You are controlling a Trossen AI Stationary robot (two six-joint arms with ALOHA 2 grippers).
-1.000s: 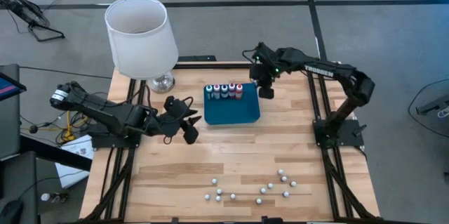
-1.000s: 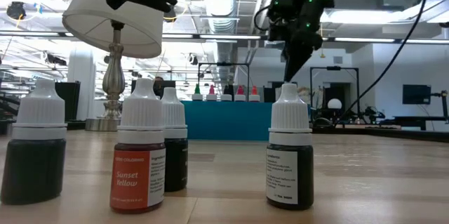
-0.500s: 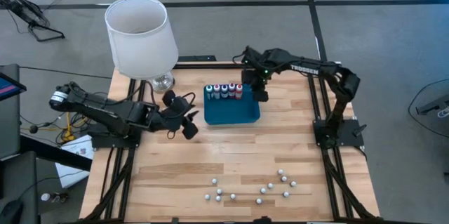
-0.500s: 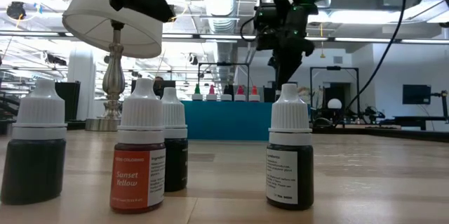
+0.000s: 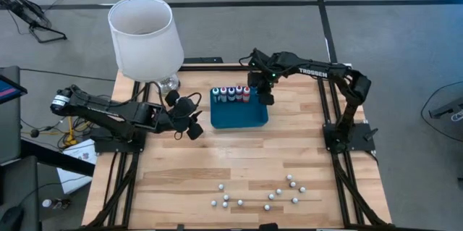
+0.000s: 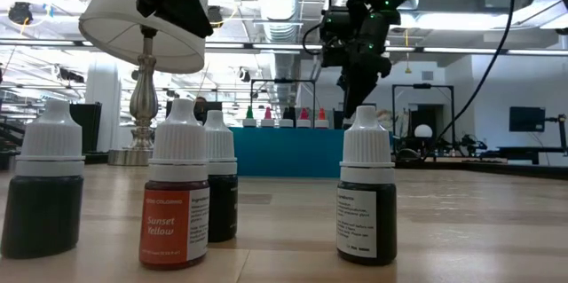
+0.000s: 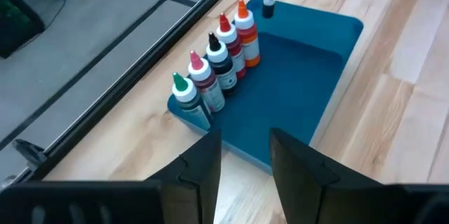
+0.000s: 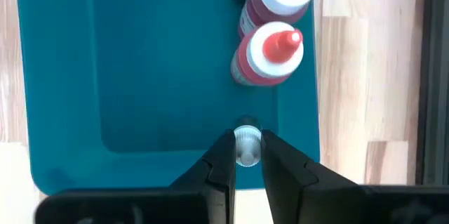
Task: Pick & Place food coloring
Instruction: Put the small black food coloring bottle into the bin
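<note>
Food coloring: small bottles, some standing in the teal tray [image 5: 239,115], the rest loose on the table [image 5: 173,180].
High view, progress: five bottles in a row [image 5: 231,93] along the tray's far edge; about a dozen white-capped loose bottles [image 5: 264,193] wait near the table's front edge. Judged well under half done.
High view, right gripper [image 5: 265,95]: over the tray's right far corner, just beside the row's end.
High view, left gripper [image 5: 189,124]: above the table left of the tray, apart from it.
Low view: four loose bottles close to the lens, one labelled Sunset Yellow [image 6: 176,203]; tray and row far behind; lamp [image 6: 146,61] at left.
Left wrist view: fingers apart, nothing between them; row of five bottles stands upright in the tray.
Right wrist view: fingers closed on the white cap of a sixth bottle [image 8: 246,144], held over the tray floor next to the red-tipped ones; whether it touches the floor, cannot tell.
Left to do: release it, then fetch the remainder.
</note>
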